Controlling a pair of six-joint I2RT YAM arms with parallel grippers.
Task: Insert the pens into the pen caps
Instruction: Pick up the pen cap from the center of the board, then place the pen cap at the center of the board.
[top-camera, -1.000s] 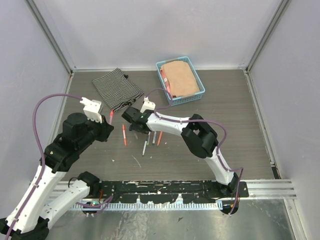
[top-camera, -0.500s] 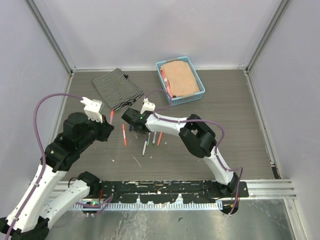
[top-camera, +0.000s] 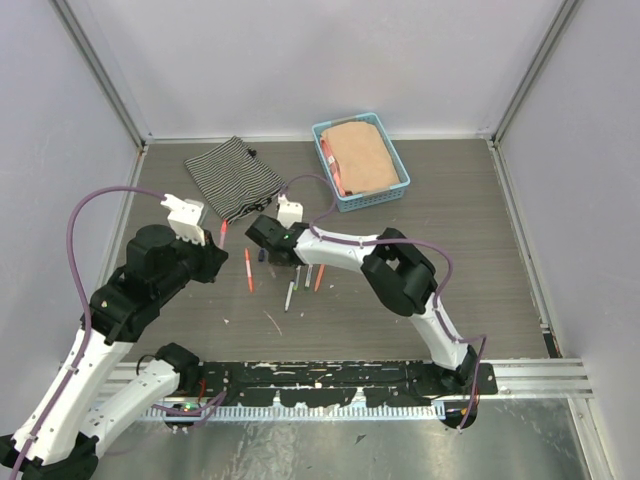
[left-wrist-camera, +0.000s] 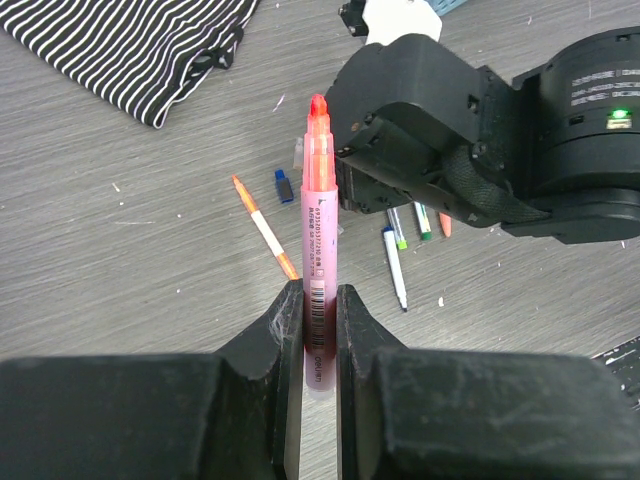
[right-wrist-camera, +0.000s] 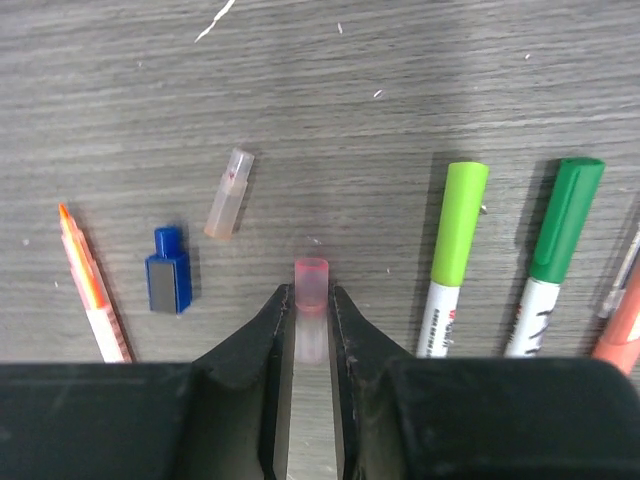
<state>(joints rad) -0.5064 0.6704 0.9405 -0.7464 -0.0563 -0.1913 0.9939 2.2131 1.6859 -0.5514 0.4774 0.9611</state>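
The left pincer (left-wrist-camera: 312, 305) is clamped on a pink pen (left-wrist-camera: 318, 200), whose butt end shows between the fingers. The right pincer (right-wrist-camera: 311, 308) pinches a pink cap (right-wrist-camera: 311, 276), its near end showing between the fingers.

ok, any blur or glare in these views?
Left wrist: pink pen sharp, its print legible, left gripper soft. Right wrist: pink cap crisp, right gripper closed on it blurred. Top external: even light, no glare, loose pens tiny.

Red-tipped pen (top-camera: 222, 232) held at the left gripper (top-camera: 216, 241), right gripper (top-camera: 260, 245) positioned close beside it, loose pens (top-camera: 290, 293) scattered on the wooden table (top-camera: 450, 250), striped cloth (top-camera: 235, 177) and blue basket (top-camera: 374, 198) placed behind.
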